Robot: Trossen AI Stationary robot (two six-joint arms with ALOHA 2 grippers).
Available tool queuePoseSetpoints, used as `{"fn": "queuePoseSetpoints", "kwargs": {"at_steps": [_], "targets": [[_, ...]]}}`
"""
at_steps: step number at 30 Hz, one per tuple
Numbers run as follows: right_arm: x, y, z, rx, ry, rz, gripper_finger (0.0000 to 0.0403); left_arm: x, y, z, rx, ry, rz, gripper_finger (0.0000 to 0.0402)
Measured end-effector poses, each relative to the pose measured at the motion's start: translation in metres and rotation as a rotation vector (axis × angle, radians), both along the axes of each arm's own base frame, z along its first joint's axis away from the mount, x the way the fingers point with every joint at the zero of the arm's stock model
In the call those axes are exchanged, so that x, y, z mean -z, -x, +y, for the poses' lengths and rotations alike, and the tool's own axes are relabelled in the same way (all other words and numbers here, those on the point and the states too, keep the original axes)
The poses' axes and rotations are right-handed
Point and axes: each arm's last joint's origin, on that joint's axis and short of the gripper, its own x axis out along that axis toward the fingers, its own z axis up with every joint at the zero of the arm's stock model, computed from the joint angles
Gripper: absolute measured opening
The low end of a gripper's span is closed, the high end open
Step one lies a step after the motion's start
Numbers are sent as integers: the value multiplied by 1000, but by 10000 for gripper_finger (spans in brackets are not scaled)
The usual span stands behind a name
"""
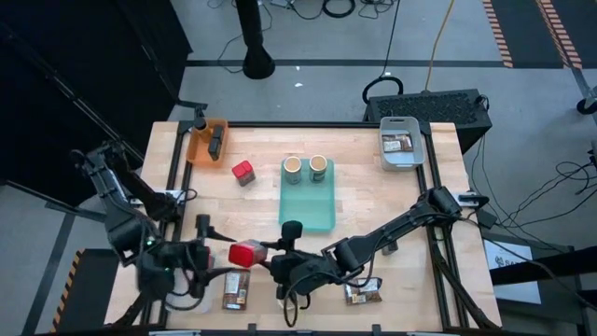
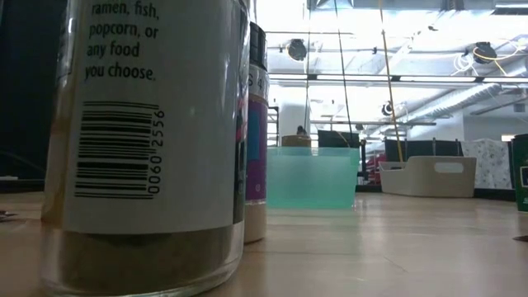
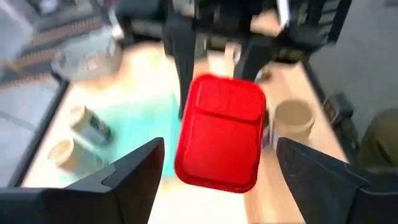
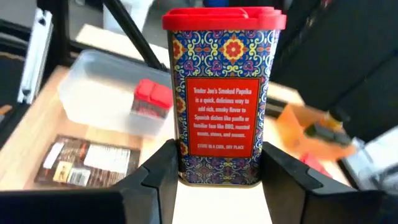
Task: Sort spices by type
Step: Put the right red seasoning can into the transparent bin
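Note:
A red-lidded patterned paprika tin is in my right gripper, near the table's near edge. My right gripper is shut on it. My left gripper is open and faces the tin's red lid, one finger on either side and clear of it. Another red box stands on the table. Two tan jars stand in the teal tray. Brown packets lie flat by the near edge. My right gripper pinches the tin's bottom end between its two fingers, one on each side wall. It comes level from the table's right. The tin sticks out ahead of the fingers, lid end toward my left gripper, and is held above the table.
An orange tray with a black jar sits at the far left. A pale blue bin with brown packets is at the far right. A clear bin shows beyond the tin. Two tall jars stand close to the low camera.

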Motion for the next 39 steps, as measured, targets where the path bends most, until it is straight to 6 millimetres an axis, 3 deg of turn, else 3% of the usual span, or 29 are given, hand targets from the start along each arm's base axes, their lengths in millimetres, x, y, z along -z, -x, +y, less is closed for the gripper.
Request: {"fn": "queuePoseSetpoints", "kwargs": {"at_steps": [6,14,19,24,31,34,39], "targets": [[0,-3,-9,4,-42,52,159,13,-16,4,31,-42,145,311],[2,-5,-13,8,-61,63,159,17,-27,9,15,-74,163,308],[2,-5,-13,7,-61,63,159,17,-32,13,33,-58,186,276],[2,-5,-13,3,-64,66,159,18,-34,12,49,-83,193,217],[0,-6,-11,-48,-128,64,161,9,-32,9,52,10,194,217],[-1,-6,-9,-103,-177,69,222,3,-27,8,29,98,233,217],[3,-4,-9,-89,-211,96,333,4,-4,-1,78,284,490,217]]}}
